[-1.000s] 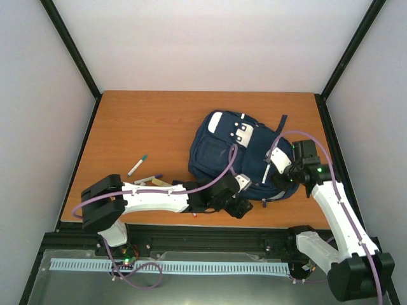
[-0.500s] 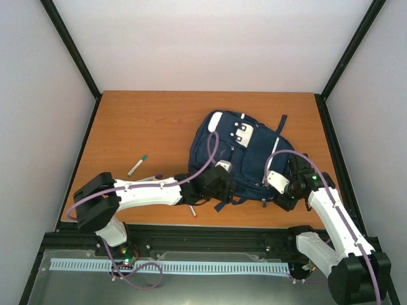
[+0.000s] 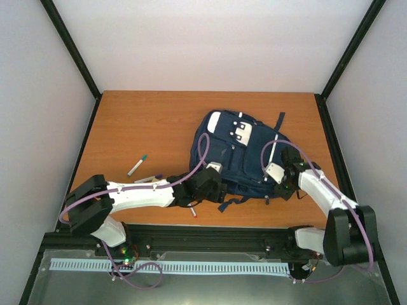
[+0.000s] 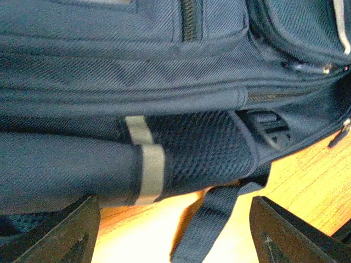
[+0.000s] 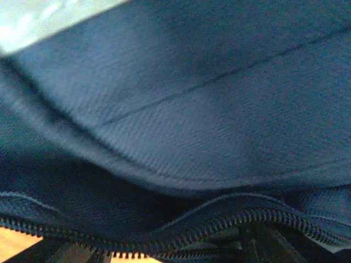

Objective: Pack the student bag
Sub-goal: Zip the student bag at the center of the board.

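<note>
On the left of the wooden table [image 3: 140, 121] lie a green-capped marker [image 3: 137, 165] and, nearer the front, a purple-capped marker [image 3: 148, 179]. A red-tipped pen [image 3: 191, 211] lies just in front of the left arm. The left gripper [image 4: 174, 219] sits at the near-left side of the student bag [image 3: 236, 152], its fingers [image 4: 66, 235] spread wide with nothing between them. They face a padded shoulder strap [image 4: 66, 170] and a loose webbing strap [image 4: 211, 219] lying on the wood. The bag lies flat, right of the table's middle, front pockets up. The right gripper [image 3: 280, 184] is at the bag's near-right edge. Its wrist view shows mostly navy cloth and a zipper [image 5: 98, 245], so whether it is wide or narrow cannot be told.
</note>
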Tool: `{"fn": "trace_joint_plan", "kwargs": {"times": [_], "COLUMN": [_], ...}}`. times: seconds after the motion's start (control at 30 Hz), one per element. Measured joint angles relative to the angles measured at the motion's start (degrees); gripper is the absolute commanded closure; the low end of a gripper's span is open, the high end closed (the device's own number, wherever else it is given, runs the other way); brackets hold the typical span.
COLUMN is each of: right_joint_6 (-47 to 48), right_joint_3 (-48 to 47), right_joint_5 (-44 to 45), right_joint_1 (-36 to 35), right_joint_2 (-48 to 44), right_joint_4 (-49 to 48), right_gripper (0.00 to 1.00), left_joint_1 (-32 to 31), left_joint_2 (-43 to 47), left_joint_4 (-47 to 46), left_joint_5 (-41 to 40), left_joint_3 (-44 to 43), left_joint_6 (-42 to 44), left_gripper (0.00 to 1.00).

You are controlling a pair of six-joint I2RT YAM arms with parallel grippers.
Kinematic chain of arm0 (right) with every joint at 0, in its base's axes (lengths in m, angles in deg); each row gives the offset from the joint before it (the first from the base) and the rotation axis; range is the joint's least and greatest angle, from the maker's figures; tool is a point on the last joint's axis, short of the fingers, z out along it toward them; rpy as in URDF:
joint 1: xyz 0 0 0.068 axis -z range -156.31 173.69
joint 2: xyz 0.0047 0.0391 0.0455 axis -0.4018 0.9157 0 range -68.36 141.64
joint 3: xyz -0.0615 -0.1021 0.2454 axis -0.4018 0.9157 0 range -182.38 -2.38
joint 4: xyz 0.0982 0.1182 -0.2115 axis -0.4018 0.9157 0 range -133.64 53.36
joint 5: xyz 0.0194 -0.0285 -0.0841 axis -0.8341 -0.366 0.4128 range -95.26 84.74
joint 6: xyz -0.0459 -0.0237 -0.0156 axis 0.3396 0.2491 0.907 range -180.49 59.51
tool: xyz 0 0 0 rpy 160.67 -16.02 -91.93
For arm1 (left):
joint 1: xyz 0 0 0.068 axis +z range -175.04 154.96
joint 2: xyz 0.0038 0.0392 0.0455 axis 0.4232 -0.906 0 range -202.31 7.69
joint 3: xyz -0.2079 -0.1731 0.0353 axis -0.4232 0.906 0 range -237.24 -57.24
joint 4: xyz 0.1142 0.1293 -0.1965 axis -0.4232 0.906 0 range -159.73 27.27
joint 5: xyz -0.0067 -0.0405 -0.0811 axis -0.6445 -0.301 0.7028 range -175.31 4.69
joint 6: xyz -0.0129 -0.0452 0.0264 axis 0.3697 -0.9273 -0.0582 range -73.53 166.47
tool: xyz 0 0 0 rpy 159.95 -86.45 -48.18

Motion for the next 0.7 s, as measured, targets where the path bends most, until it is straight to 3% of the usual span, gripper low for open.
{"fn": "trace_joint_plan", "kwargs": {"times": [0.23,0.33,0.53,0.7], "right_joint_6": [-4.4,-5.7,-6.2,-5.5], "right_joint_3": [-8.9,-11.4,-10.1,-7.0], "right_joint_5": [1.0,-0.9,-2.9,-3.5], "right_joint_1": [4.3,6.6,8.1,8.2], "right_joint_2": [11.8,12.6,4.7,-3.8], "right_joint_4": [-5.9,-7.6,-8.0,-4.7], "right_gripper": [0.38,0.35,0.33,0.39], "left_joint_1": [0.0,0.0,0.0,0.0], "left_joint_2": [0.6,2.5,5.2,5.2], "left_joint_4": [-1.2,-2.1,-2.7,-3.2], "left_joint_5": [0.6,1.0,1.0,0.7], "left_joint_3": [1.8,3.9,4.9,4.9], "left_joint_6": [-0.2,0.3,2.9,5.4], "left_gripper": [0.23,0.23,0.24,0.24]}}
